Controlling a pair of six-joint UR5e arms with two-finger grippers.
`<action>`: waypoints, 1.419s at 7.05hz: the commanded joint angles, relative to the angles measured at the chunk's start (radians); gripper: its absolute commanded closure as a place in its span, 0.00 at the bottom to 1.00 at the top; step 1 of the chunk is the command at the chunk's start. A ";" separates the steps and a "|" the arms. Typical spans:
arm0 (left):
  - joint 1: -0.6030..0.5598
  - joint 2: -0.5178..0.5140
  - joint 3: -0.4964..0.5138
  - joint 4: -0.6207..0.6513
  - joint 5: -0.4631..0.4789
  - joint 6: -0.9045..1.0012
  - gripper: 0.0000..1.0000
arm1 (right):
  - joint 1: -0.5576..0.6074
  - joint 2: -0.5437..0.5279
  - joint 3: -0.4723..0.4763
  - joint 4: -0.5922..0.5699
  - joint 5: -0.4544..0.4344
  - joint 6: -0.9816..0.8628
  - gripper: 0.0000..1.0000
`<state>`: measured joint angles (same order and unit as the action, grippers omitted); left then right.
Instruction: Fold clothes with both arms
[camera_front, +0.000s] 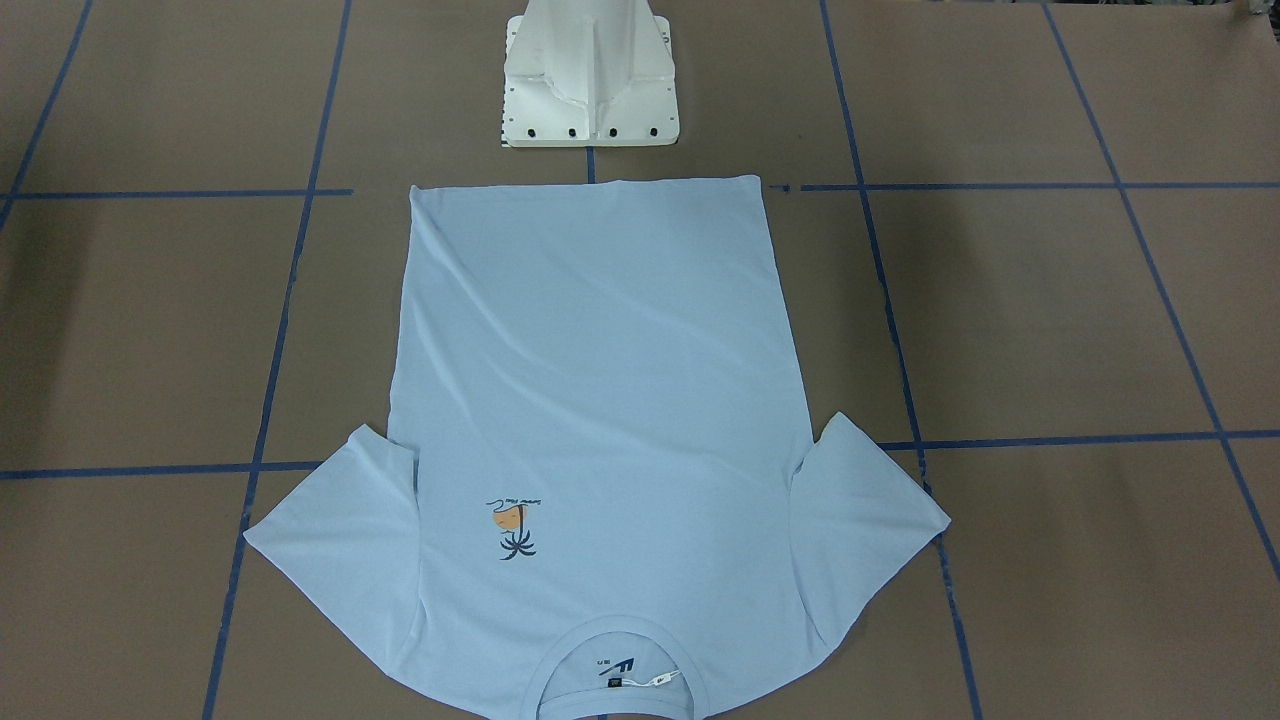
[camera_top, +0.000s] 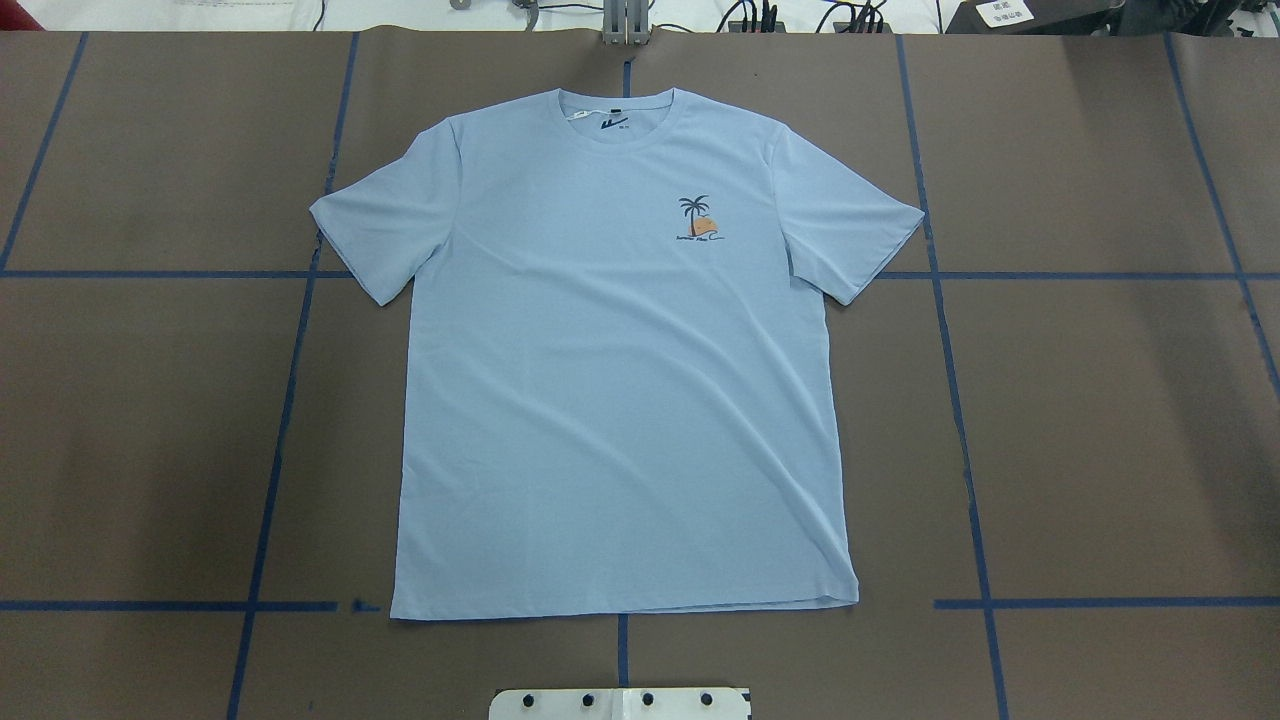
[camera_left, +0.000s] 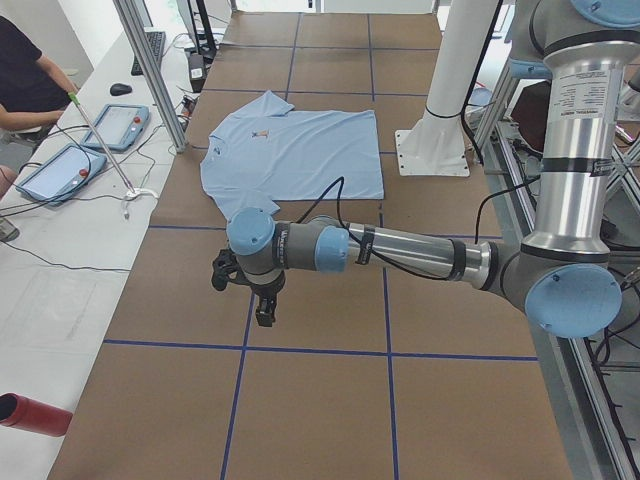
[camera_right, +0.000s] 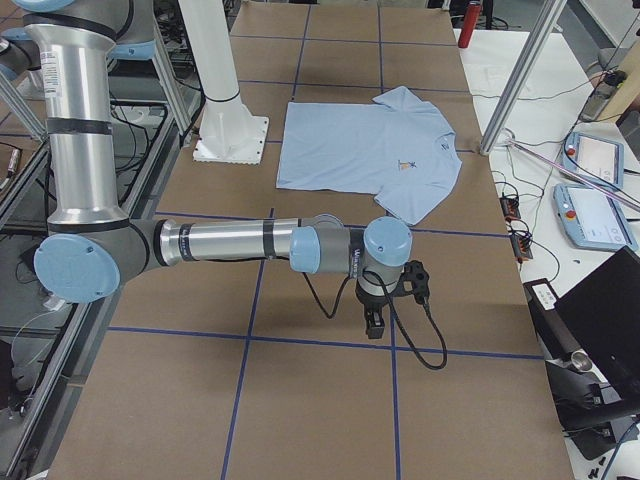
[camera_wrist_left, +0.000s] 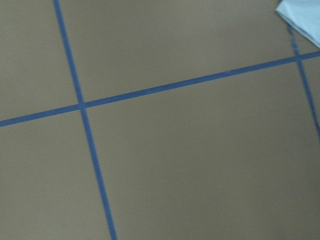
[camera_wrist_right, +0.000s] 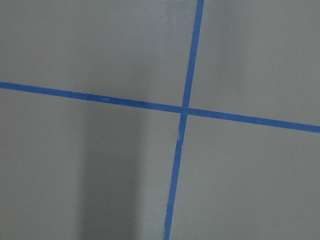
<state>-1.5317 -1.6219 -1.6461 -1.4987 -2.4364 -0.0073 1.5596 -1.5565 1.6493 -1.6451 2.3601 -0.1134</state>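
The pale light-blue T-shirt (camera_top: 620, 380) lies flat and face up on the brown table, sleeves spread, collar at the far side from the robot and hem toward the pedestal. It also shows in the front view (camera_front: 600, 380). A sleeve tip shows in the left wrist view (camera_wrist_left: 306, 15). My left gripper (camera_left: 262, 308) hangs over bare table beside the shirt, points down, and touches nothing. My right gripper (camera_right: 375, 322) hangs the same way on the other side. Both show only in the side views, so I cannot tell whether they are open or shut.
The white pedestal base (camera_front: 590, 80) stands just behind the shirt's hem. Blue tape lines (camera_top: 290, 400) grid the table. An operator (camera_left: 25, 90), tablets (camera_left: 60, 172) and a red bottle (camera_left: 30, 412) are beyond the far edge. Aluminium posts (camera_right: 520, 75) stand there too.
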 joint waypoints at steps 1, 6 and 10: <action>-0.027 -0.007 -0.021 0.005 0.000 0.000 0.00 | -0.025 -0.008 0.004 0.025 -0.007 0.003 0.00; -0.008 0.092 -0.093 -0.110 -0.097 -0.002 0.00 | -0.160 -0.031 -0.040 0.328 0.054 0.208 0.00; -0.002 0.145 -0.161 -0.132 -0.112 -0.002 0.00 | -0.574 0.245 -0.207 0.745 -0.241 1.202 0.07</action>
<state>-1.5343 -1.4794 -1.8059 -1.6296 -2.5467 -0.0091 1.1166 -1.3777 1.4922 -1.0230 2.2851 0.8078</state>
